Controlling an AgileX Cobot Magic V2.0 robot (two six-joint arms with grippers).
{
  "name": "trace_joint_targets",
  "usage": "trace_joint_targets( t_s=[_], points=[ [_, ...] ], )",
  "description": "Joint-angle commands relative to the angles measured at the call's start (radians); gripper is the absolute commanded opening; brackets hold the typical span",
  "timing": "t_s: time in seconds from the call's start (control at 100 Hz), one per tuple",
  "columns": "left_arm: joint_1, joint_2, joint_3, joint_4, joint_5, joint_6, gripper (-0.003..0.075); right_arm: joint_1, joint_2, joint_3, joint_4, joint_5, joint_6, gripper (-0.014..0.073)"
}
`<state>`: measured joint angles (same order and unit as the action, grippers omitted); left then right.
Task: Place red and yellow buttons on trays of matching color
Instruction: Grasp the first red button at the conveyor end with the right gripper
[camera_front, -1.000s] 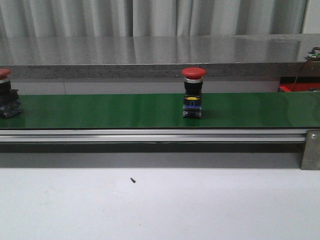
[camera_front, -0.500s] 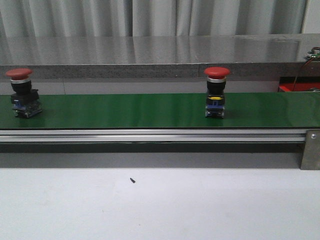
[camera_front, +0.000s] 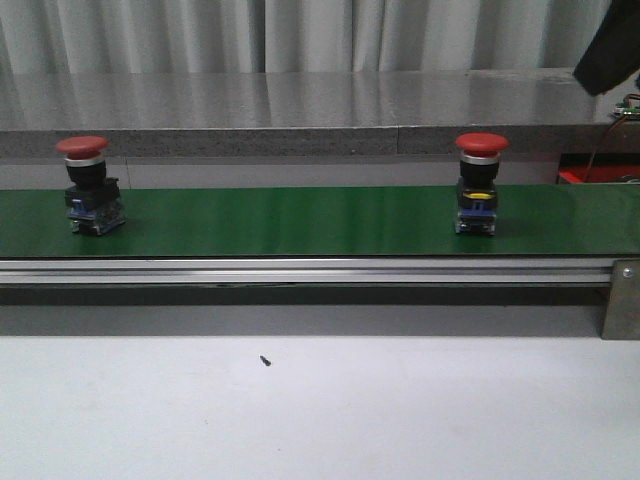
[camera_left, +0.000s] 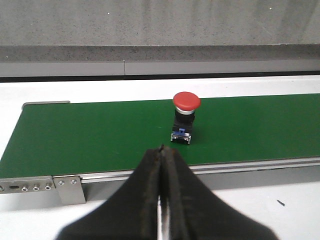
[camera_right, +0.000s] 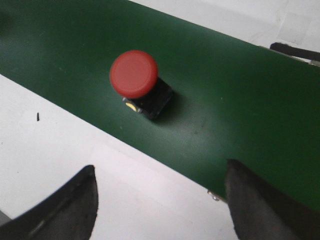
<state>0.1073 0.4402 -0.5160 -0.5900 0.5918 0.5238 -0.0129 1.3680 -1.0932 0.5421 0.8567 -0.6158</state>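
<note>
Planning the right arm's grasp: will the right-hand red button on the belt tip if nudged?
Probably. The red button stands tall on a narrow base, under a wide mushroom cap, so it looks top-heavy. Its body looks rigid, likely hard plastic. The open right gripper should probably close on the squarish body.

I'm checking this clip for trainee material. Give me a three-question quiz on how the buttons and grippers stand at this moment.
1. True or false: the left gripper is shut and holds nothing.
2. How many red buttons stand on the green belt in the front view?
3. The right gripper is: A) shut on a button, B) open above the right red button, C) resting on the white table.

Key
1. True: its fingers meet, short of the left red button.
2. Two, both upright and far apart.
3. B: its fingers are spread wide and touch nothing.
</note>
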Motion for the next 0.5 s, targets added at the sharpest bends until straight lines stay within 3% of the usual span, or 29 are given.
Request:
trace_joint_targets(
  t_s=[0.0,0.49],
  points=[
    [-0.006,0.003,-0.025,-0.034,-0.065,0.0,-0.002,0.024,0.016,-0.05,0.001,-0.053,-0.004,0.0536],
    [-0.006,0.003,-0.025,-0.034,-0.066,0.0,-0.002,0.075,0.198,-0.094,-0.027,-0.181,-0.004,0.0533]
  ],
)
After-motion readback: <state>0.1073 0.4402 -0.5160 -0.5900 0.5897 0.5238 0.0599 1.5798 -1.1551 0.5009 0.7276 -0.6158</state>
